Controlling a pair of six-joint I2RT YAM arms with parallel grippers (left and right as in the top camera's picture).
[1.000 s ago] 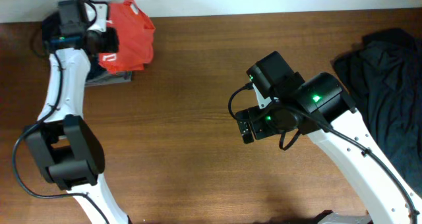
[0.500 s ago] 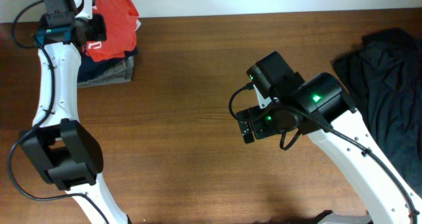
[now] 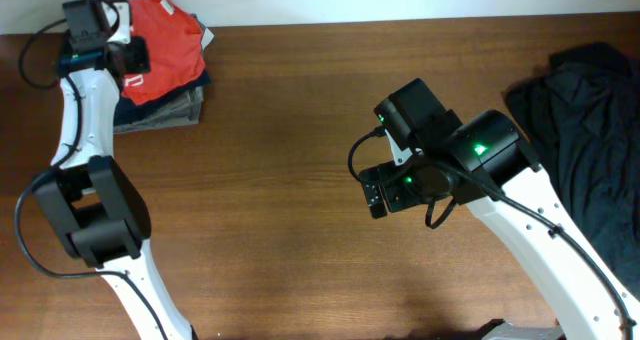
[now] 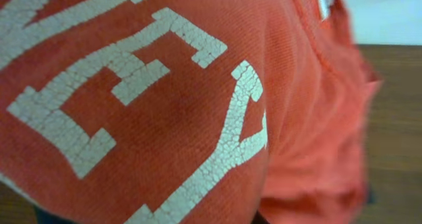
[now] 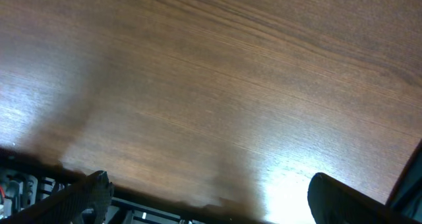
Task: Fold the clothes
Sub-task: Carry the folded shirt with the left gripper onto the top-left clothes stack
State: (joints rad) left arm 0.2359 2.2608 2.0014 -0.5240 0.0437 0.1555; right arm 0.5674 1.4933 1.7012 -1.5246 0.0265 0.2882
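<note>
The clothes (image 3: 168,38), an orange-red T-shirt with white lettering, lie bunched on top of a stack of folded garments (image 3: 160,112) at the table's far left corner. My left gripper (image 3: 135,58) sits at the shirt's left edge, shut on the fabric. In the left wrist view the orange-red cloth (image 4: 165,105) with its cracked white letters fills the frame and hides the fingers. My right gripper (image 3: 372,190) hovers over bare wood mid-table, open, with nothing between its fingers (image 5: 95,184).
A dark crumpled garment (image 3: 590,130) covers the right end of the wooden table (image 3: 280,180). The folded dark and grey pieces under the shirt lie near the back edge, by the white wall.
The left gripper carried the shirt left and toward the back, then lowered it, so it now rests flatter on the folded stack. The right arm has not moved.
</note>
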